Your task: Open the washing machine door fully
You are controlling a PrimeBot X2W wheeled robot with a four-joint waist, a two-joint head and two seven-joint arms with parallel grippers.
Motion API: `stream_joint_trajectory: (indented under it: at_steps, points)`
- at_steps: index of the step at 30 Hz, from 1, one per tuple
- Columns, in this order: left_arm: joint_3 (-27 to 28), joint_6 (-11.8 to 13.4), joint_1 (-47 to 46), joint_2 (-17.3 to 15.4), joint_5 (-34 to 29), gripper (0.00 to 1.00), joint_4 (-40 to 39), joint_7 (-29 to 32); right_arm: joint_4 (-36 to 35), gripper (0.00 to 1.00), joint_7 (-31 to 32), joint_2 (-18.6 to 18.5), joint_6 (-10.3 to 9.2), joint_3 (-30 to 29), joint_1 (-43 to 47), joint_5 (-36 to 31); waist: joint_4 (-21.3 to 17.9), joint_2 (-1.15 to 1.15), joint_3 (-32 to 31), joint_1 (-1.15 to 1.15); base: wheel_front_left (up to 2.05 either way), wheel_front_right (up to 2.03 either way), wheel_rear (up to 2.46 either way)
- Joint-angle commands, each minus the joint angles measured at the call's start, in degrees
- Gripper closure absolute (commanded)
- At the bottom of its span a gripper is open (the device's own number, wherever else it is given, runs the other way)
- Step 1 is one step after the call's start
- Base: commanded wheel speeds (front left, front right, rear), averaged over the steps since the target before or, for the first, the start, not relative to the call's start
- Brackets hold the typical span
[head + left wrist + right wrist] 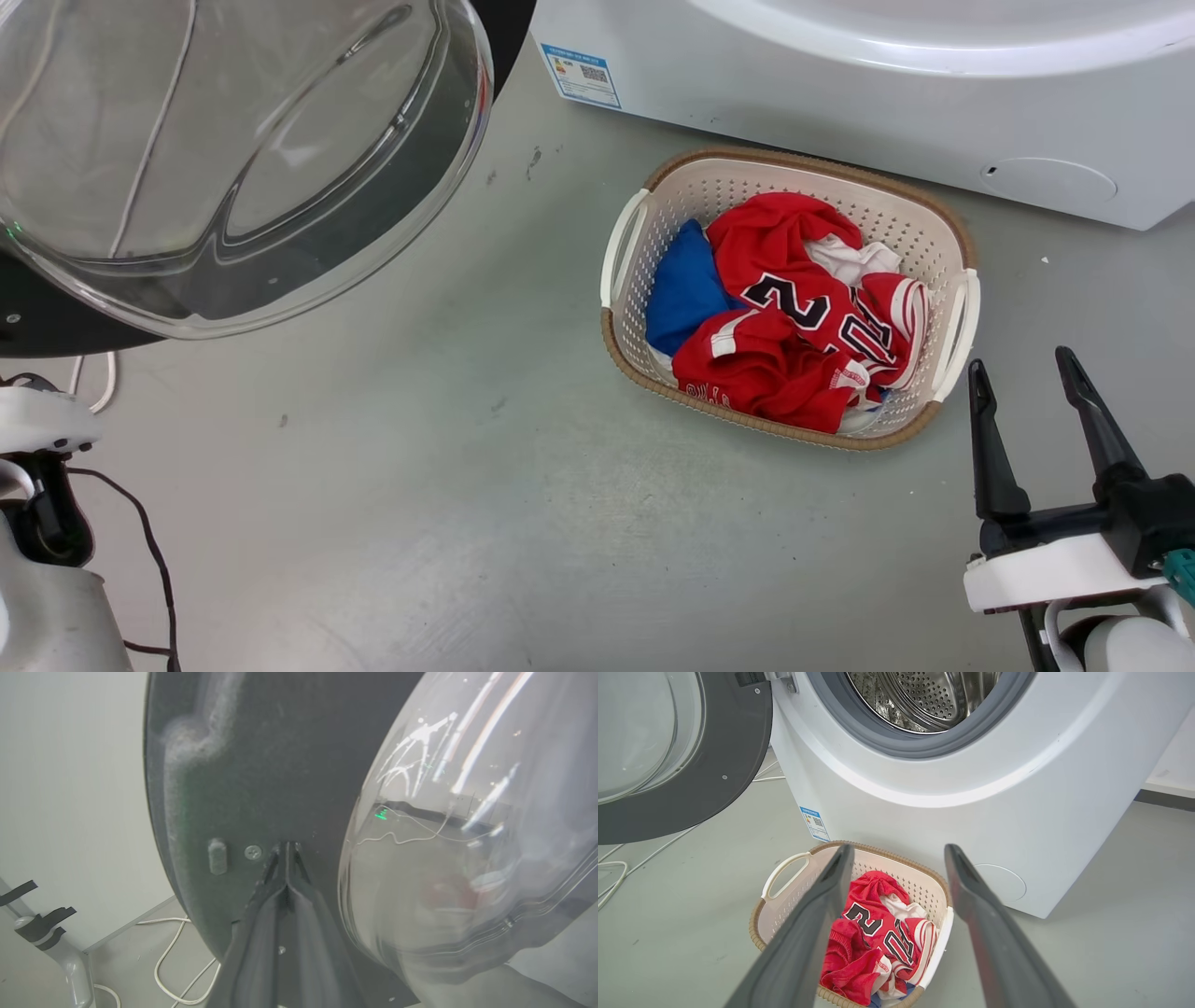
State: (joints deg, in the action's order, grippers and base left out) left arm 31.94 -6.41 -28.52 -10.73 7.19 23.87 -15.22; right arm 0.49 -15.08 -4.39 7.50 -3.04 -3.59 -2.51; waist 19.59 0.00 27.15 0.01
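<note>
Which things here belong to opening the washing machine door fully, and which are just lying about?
Job: washing machine door; washing machine; left gripper, shut, tips at the door's inner face.
Lying about: laundry basket; red jersey; white cable; right gripper, open, empty.

The door (pixel 714 765), swung out to the left, leaves the drum (pixel 924 700) mouth unblocked. A laundry basket (pixel 952 233) sits just before the washing machine (pixel 971 826), barring a low approach. Bare floor (pixel 420 467) lies open between door and basket; cables (pixel 112 378) trail under the door.
</note>
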Motion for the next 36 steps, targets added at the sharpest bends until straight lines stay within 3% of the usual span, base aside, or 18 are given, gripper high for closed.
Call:
stream_joint_trajectory:
  at_steps: [1,10,19,30,36]
  points:
    - [0.6,-0.2,-1.0,-0.8,-0.5,1.00,0.8,0.1,-0.2,0.00,-0.1,0.2,-0.01,0.0,-0.9,-0.2,-0.3,0.00,-0.3,-0.01,0.00,0.00,0.00]
    - [1.5,-0.8,0.4,-2.3,-1.9,1.00,2.9,0.1,0.8,0.00,-0.1,1.0,-0.01,0.6,0.1,0.5,-1.3,0.00,-3.2,-0.01,0.00,0.00,0.00]
    - [0.1,-0.9,6.2,-2.3,-2.8,1.00,1.2,0.1,2.0,0.00,-0.1,1.5,-0.01,1.3,2.3,2.6,-2.7,0.00,-10.3,-0.01,0.00,0.00,0.00]
    - [-2.3,-1.0,16.5,0.0,-4.3,1.00,-10.1,0.0,3.1,0.00,-0.1,1.6,-0.01,2.7,6.4,7.4,-5.8,0.00,-20.9,-0.01,0.00,0.00,0.00]
    - [-7.6,-1.0,22.3,3.2,-6.9,1.00,-17.6,0.0,3.1,0.00,-0.1,1.6,-0.01,3.0,8.8,9.1,-7.8,0.00,-25.6,-0.01,0.00,0.00,0.00]
